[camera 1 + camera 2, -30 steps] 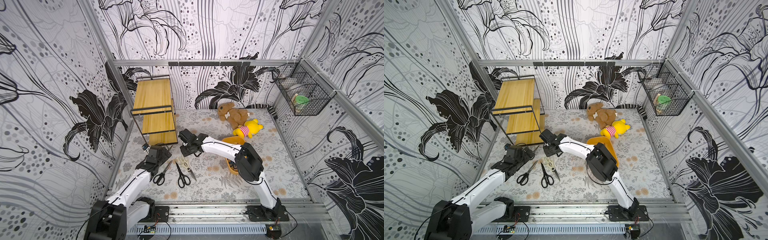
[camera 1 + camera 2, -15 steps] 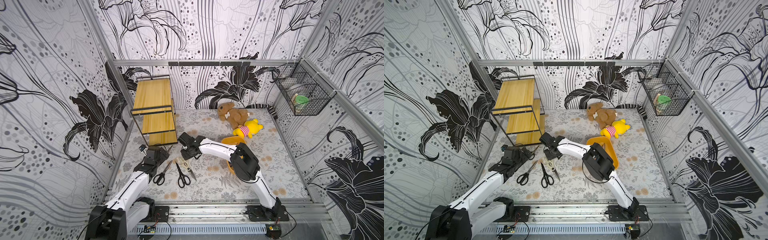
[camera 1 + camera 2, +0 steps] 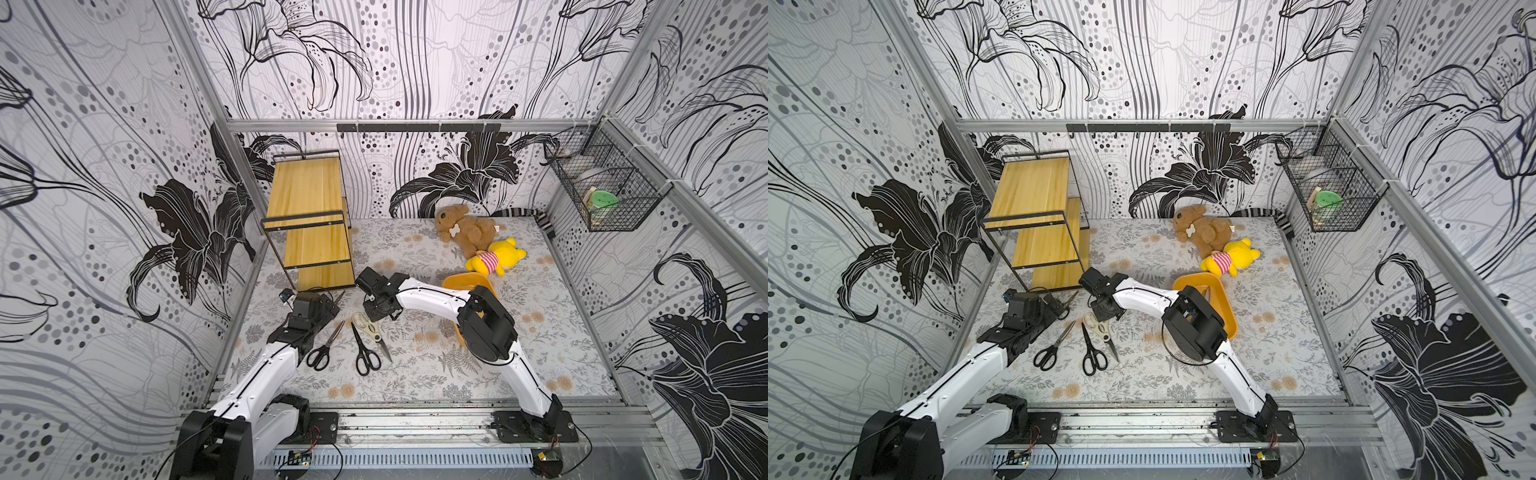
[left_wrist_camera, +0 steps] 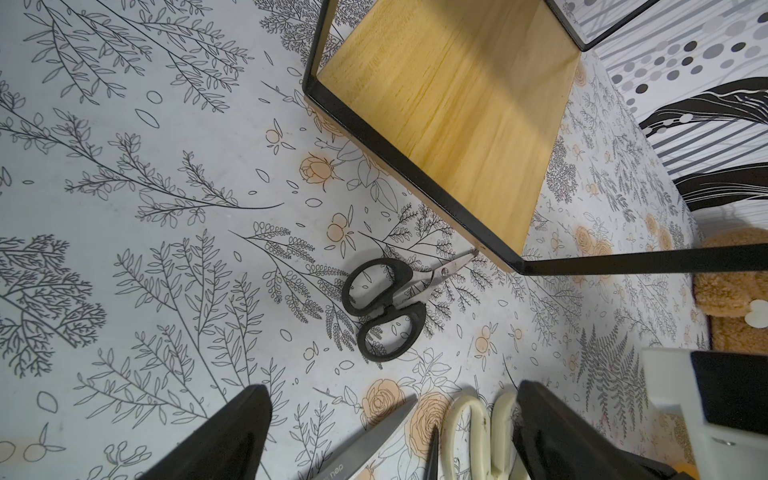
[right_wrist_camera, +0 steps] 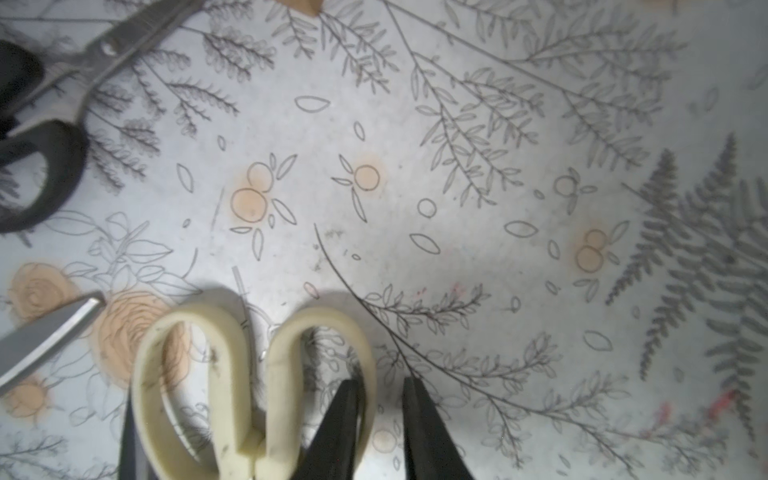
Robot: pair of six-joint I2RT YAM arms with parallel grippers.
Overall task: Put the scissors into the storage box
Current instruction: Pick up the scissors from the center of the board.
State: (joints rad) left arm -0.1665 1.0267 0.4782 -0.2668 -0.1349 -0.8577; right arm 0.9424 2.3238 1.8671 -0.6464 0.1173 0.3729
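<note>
The left gripper [image 4: 392, 392] stood with its two black fingers [image 4: 224, 436] spread wide above the floral-printed table cover [image 4: 124, 208]. Between the fingers lay a steel blade tip [image 4: 374, 432], a thin dark tip beside it, and the cream handle loops [image 4: 469, 428] of a pair of shears, one loop partly hidden by a finger. Beyond them, small black-handled scissors [image 4: 384, 309] lay flat, their tips just beside the lower corner of the black-framed wooden shelf [image 4: 449, 104]. A brown plush toy [image 4: 731, 291] showed at the view's edge.
</note>
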